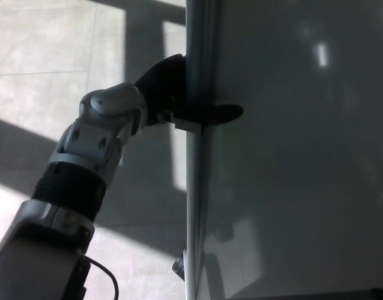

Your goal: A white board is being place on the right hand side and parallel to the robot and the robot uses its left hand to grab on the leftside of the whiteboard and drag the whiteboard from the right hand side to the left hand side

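Observation:
The whiteboard [298, 156] fills the right half of the head view, its grey metal left edge [196, 187] running top to bottom. My left hand [173, 90] is shut on that left edge: the black thumb [224, 113] lies across the board's front face while the fingers wrap behind the frame, partly hidden. The silver and black left forearm [85, 162] reaches up from the lower left. My right hand is not in view.
Pale tiled floor [47, 62] with bands of sunlight and shadow lies to the left of the board. A dark caster or foot [179, 267] of the board's stand shows near the bottom of the frame edge.

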You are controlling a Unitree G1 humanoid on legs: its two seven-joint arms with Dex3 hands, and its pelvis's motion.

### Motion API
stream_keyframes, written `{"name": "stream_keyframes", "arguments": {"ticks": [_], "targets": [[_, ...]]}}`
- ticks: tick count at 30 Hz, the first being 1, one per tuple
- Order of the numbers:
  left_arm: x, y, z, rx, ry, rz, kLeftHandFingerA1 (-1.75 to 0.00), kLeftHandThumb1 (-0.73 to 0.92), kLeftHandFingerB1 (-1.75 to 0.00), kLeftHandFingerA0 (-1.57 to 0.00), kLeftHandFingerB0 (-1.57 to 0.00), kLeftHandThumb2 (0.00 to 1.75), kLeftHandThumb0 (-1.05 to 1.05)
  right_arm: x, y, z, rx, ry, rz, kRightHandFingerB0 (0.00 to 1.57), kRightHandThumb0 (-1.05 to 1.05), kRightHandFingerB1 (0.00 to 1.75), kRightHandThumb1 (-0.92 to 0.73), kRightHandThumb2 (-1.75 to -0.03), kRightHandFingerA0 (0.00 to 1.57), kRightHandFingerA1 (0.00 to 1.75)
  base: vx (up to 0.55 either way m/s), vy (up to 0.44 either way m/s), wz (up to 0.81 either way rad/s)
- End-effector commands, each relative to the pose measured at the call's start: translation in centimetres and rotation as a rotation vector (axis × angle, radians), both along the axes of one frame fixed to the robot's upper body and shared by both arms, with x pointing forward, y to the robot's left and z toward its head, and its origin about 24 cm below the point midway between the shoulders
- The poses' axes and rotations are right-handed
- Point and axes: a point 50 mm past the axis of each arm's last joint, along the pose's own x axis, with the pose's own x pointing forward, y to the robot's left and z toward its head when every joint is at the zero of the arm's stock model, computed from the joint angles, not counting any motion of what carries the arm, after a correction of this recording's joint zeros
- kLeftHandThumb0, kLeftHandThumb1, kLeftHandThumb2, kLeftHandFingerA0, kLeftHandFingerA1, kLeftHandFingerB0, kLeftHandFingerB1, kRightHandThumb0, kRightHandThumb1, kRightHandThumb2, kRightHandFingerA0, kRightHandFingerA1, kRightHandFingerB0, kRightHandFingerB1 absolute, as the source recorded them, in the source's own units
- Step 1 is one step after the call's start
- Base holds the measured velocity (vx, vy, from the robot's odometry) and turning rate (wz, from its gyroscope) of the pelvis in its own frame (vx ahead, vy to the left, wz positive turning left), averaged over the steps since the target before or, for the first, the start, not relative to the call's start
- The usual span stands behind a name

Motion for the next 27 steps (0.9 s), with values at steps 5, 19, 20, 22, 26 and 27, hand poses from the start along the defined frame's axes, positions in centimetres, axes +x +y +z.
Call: {"name": "stream_keyframes", "arguments": {"ticks": [5, 19, 20, 22, 26, 27], "targets": [[-0.6, 4.8, -1.4, 0.100, 0.048, -0.077, -0.50, 0.62, -0.55, -1.02, -1.02, 0.61, -0.37, -0.1, -0.5, 0.1, -0.024, 0.006, -0.003, 0.25, -0.50, 0.65, -0.58, -1.12, 0.76, 0.94, 0.00, 0.000, 0.00], [-1.5, 8.4, -1.4, 0.140, 0.182, -0.135, -0.47, 0.63, -0.56, -0.86, -1.00, 0.59, -0.25, -0.1, -0.5, 0.2, -0.029, 0.013, 0.004, 0.27, -0.52, 0.70, -0.69, -0.86, 0.73, 1.00, 0.00, 0.000, 0.00], [-1.6, 8.6, -1.3, 0.144, 0.189, -0.135, -0.47, 0.63, -0.56, -0.86, -1.00, 0.59, -0.25, -0.1, -0.5, 0.1, -0.014, 0.018, -0.001, 0.27, -0.52, 0.70, -0.69, -0.86, 0.73, 1.00, 0.00, 0.000, 0.00], [-1.8, 9.3, -1.2, 0.154, 0.180, -0.141, -0.47, 0.67, -0.57, -0.91, -0.98, 0.60, -0.21, -0.1, -0.5, 0.2, -0.027, 0.018, 0.008, 0.28, -0.53, 0.69, -0.72, -0.85, 0.73, 0.98, 0.00, 0.000, 0.00], [-2.3, 10.8, -1.4, 0.181, 0.194, -0.099, -0.48, 0.68, -0.55, -0.93, -0.99, 0.61, -0.16, -0.1, -0.7, 0.2, -0.020, 0.021, 0.007, 0.27, -0.53, 0.70, -0.71, -0.85, 0.73, 1.00, 0.00, 0.000, 0.00], [-2.4, 11.1, -1.4, 0.185, 0.200, -0.091, -0.48, 0.68, -0.55, -0.93, -0.99, 0.61, -0.16, 0.0, -0.7, 0.2, -0.015, 0.023, 0.010, 0.27, -0.53, 0.70, -0.71, -0.85, 0.73, 1.00, 0.00, 0.000, 0.00]]}}
